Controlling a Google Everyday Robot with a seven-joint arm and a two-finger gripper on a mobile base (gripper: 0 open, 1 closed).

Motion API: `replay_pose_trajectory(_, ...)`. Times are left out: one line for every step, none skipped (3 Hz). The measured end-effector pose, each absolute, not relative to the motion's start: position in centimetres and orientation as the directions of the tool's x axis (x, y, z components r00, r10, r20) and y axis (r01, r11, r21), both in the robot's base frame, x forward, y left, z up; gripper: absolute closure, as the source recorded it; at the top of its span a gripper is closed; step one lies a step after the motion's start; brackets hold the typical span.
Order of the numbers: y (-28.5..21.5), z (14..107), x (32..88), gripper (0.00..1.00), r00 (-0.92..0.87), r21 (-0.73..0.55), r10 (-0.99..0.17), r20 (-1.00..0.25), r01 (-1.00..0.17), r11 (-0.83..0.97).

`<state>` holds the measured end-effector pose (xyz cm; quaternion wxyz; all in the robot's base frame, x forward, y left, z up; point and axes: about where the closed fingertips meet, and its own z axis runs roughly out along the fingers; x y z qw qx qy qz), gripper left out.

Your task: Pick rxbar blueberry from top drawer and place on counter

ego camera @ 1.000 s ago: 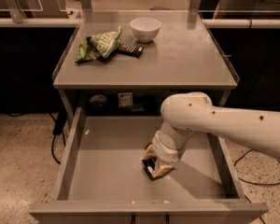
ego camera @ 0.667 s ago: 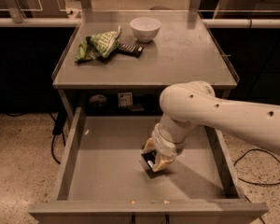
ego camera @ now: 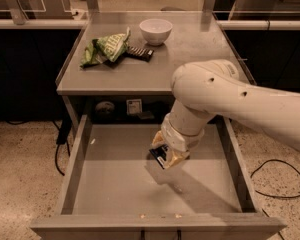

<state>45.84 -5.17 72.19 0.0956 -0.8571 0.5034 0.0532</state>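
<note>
1. Pincer, camera view: the gripper hangs inside the top drawer, clamped on the rxbar blueberry, which is clear of the floor.
2. Risk: the bar juts out of the grip, so it may twist or slip while rising.
3. Risk: the counter overhangs the drawer's rear, so the arm or bar may strike its edge.
4. Risk: the chip bag and white bowl crowd the far side, so a careless placement may nudge them.
</note>
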Motion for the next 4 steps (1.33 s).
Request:
replay_pose_trajectory(-4.8, 77.4, 46.6, 1.0, 0.527, -0.14, -0.837, -0.15, -0.849, -0.509)
replay_pose_trajectory(-4.4, 82.7, 47.8, 1.0, 0.555, -0.149, -0.826, -0.104, -0.829, -0.538)
replay_pose_trajectory(-3.9, 87.5, 49.3, 1.0, 0.573, -0.146, -0.817, -0.067, -0.816, -0.56)
replay_pose_trajectory(-3.7, 87.1, 49.3, 1.0, 0.578, -0.139, -0.813, -0.065, -0.813, -0.566)
